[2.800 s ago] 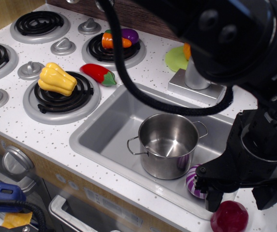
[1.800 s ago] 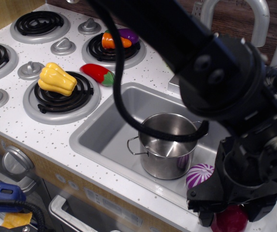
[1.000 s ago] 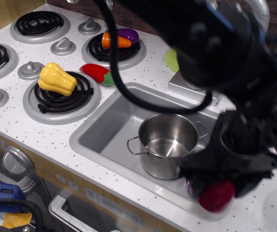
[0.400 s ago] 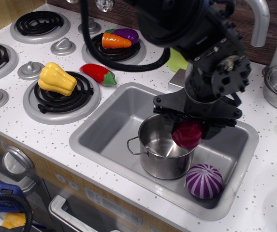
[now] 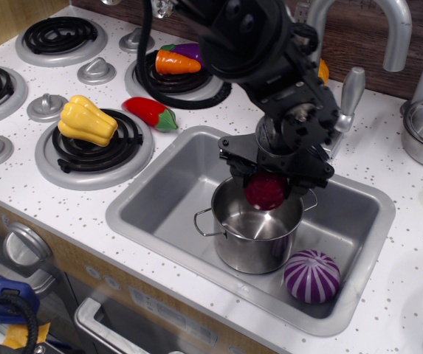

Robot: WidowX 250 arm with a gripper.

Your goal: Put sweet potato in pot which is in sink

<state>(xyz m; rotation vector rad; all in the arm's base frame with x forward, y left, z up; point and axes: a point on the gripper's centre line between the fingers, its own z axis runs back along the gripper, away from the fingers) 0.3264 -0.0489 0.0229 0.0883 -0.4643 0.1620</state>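
My black gripper (image 5: 267,186) is shut on the dark red sweet potato (image 5: 265,192) and holds it just above the open mouth of the steel pot (image 5: 255,234). The pot stands upright in the grey sink (image 5: 159,203), a little right of its middle, with its two loop handles showing. The potato hangs over the pot's far half and partly hides the rim there. The arm reaches down from the back and covers the sink's far edge.
A purple ball with white stripes (image 5: 311,276) lies in the sink right of the pot. A red chili pepper (image 5: 150,112) and a yellow pepper (image 5: 87,122) lie on the stove at left. A faucet (image 5: 359,37) stands behind the sink.
The gripper closed on the sweet potato on the counter at front right, lifted it, and carried it left and back over the sink to above the pot. The striped ball is uncovered.
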